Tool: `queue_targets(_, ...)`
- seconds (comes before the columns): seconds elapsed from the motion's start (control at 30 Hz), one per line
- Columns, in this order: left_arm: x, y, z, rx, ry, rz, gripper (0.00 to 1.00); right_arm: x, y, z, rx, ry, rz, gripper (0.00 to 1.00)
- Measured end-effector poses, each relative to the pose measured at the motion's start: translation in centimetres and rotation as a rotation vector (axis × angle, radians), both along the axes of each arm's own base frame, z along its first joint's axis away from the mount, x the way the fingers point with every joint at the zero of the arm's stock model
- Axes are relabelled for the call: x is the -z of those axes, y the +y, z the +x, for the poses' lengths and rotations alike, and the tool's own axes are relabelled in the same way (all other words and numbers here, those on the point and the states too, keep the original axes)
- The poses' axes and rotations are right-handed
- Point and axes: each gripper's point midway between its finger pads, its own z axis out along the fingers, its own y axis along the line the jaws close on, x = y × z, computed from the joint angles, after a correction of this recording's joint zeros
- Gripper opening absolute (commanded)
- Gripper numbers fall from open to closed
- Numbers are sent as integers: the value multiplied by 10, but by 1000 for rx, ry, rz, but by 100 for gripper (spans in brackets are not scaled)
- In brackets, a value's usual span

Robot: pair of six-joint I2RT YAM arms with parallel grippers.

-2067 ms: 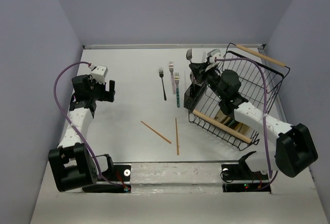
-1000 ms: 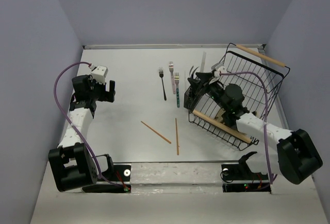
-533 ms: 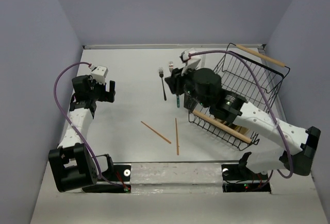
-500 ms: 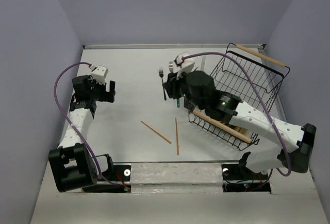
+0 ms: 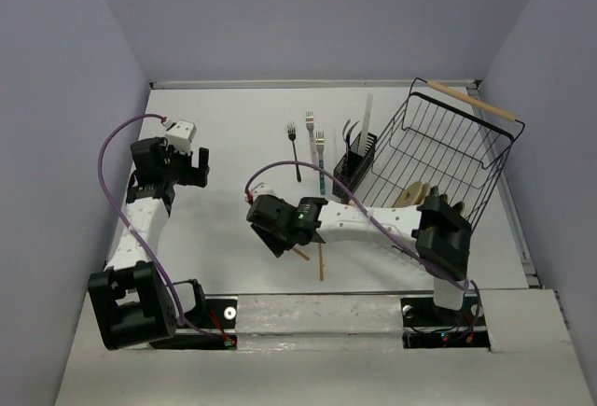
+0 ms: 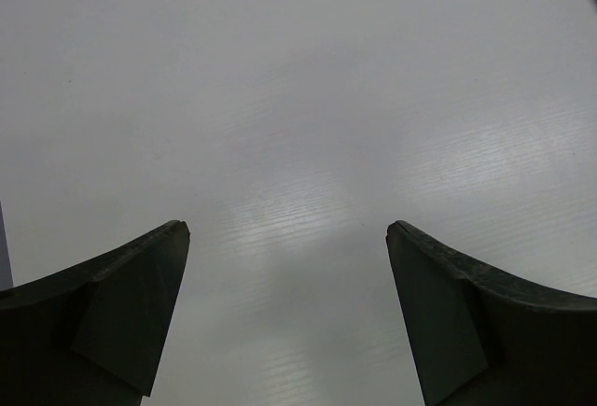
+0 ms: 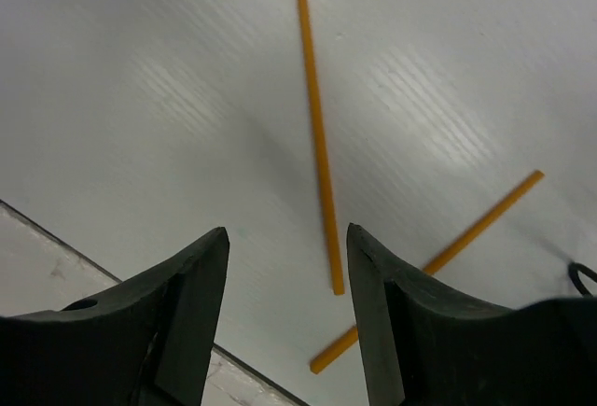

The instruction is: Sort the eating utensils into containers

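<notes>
Two brown chopsticks lie near the table's front middle, one [image 7: 315,117] running away from me and one [image 7: 448,252] slanted to its left. My right gripper [image 7: 287,233] [image 5: 278,238] hovers open over their near ends, holding nothing. A black fork [image 5: 294,149], a pink fork [image 5: 311,133] and a teal fork [image 5: 321,171] lie side by side farther back. The black cutlery holder [image 5: 353,175] beside them holds forks and pale chopsticks [image 5: 366,119]. My left gripper [image 5: 191,165] [image 6: 287,231] stays open over bare table at the left.
A big black wire rack [image 5: 446,149] with wooden handles stands tilted at the right, right beside the holder, with tan plates [image 5: 415,196] inside. The right arm [image 5: 373,221] stretches across the table's front. The table's front edge strip [image 7: 56,266] is close under the right gripper.
My right arm swung from the cutlery holder, past the forks, down to the front middle over the brown chopsticks. The left arm has not moved.
</notes>
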Motion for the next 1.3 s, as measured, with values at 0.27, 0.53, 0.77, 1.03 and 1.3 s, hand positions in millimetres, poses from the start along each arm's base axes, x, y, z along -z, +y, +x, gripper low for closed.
queue_targets(0.27, -1, -1, -6, 4, -13, 9, 99, 38, 24, 18, -92, 93, -41, 59)
queue_targets(0.53, -1, -1, -6, 5, -14, 11, 99, 67, 23, 31, -109, 167, -68, 47)
queue_targets(0.77, 0, -1, -6, 4, -14, 12, 99, 69, 24, 31, -107, 170, -69, 15)
queue_targets(1.03, 6, 1, -8, -2, -4, 17, 99, 69, 26, 31, -88, 171, -63, 0)
queue_targets(1.3, 6, 1, -9, -4, -4, 18, 99, 66, 42, 27, -89, 192, 17, 0)
